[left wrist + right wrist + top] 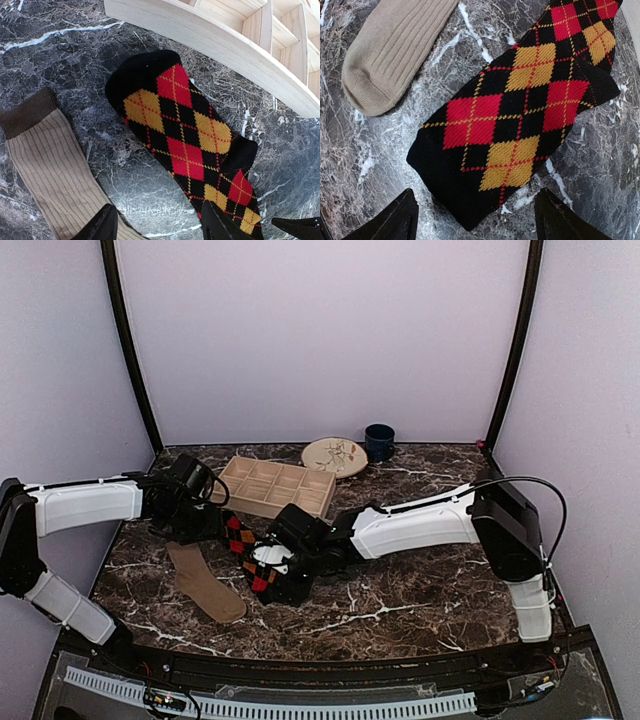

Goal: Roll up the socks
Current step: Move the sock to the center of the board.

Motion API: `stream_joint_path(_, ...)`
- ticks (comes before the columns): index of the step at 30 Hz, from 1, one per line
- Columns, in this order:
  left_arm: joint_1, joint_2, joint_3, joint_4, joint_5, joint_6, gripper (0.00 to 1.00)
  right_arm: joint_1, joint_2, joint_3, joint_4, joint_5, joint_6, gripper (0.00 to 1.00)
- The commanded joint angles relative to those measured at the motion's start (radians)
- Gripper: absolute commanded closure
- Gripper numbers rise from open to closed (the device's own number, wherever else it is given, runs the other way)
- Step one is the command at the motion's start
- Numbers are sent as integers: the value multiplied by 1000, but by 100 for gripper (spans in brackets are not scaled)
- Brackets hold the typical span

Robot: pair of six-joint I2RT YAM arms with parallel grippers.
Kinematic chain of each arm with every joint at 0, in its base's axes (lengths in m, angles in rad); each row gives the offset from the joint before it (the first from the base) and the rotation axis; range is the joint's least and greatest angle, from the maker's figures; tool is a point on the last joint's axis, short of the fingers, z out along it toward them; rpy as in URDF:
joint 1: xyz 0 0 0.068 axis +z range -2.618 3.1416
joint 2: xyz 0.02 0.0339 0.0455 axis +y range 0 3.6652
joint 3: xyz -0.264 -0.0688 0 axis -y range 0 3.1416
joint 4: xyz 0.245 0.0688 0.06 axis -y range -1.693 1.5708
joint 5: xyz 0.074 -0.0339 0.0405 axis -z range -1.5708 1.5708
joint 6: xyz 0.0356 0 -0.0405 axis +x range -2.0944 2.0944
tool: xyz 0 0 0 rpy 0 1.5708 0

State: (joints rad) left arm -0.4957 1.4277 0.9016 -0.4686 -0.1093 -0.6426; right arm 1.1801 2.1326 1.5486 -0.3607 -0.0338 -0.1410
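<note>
The black sock with red and orange diamonds (185,135) lies flat on the marble, its toe near the wooden tray. Beside it lies the tan-brown sock (205,583), its dark cuff (27,112) at the left of the left wrist view. My left gripper (160,227) is open above the bare marble between the two socks; one finger (222,225) overlaps the argyle sock's edge. My right gripper (480,220) is open, with the cuff end of the argyle sock (505,130) just ahead of its fingers. The tan sock's toe (390,50) lies to the upper left. In the top view the right gripper (278,575) covers part of the argyle sock (240,536).
A wooden compartment tray (275,487) sits just behind the socks, its long wall (225,45) close to the argyle toe. A patterned plate (335,456) and a dark blue mug (379,442) stand at the back. Walls enclose the table on three sides.
</note>
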Motion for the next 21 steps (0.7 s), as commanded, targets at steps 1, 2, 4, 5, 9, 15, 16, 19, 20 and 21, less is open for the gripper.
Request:
stream_joint_path(1, -1, -44, -24, 6, 13, -13, 40, 9, 29, 37, 5, 11, -19, 24)
stream_joint_path(2, -1, -44, -26, 7, 13, -13, 40, 9, 31, 39, 6, 13, -24, 25)
stream_joint_path(4, 0, -43, -29, 10, 17, -15, 39, 12, 33, 36, 9, 19, -30, 27)
stream_joint_path(5, 0, -43, -31, 14, 21, -16, 40, 12, 35, 35, 10, 20, -33, 29)
stream_joint_path(9, 0, -39, -37, 19, 25, -22, 40, 15, 42, 24, -3, 11, -48, 33)
stream_joint_path(15, 0, -43, -41, 6, -2, -30, 39, 16, 46, 12, 1, -24, -50, 37)
stream_joint_path(16, 0, -44, -41, 6, -1, -31, 39, 16, 52, 16, 0, -33, -51, 37)
stream_joint_path(19, -1, -43, -39, 3, -2, -32, 40, 16, 72, 32, -7, -48, -49, 41)
stream_joint_path(20, 0, -43, -38, 2, -4, -32, 40, 16, 77, 37, -11, -52, -49, 42)
stream_joint_path(21, -1, -41, -36, 0, -5, -32, 40, 16, 83, 41, -13, -55, -48, 44)
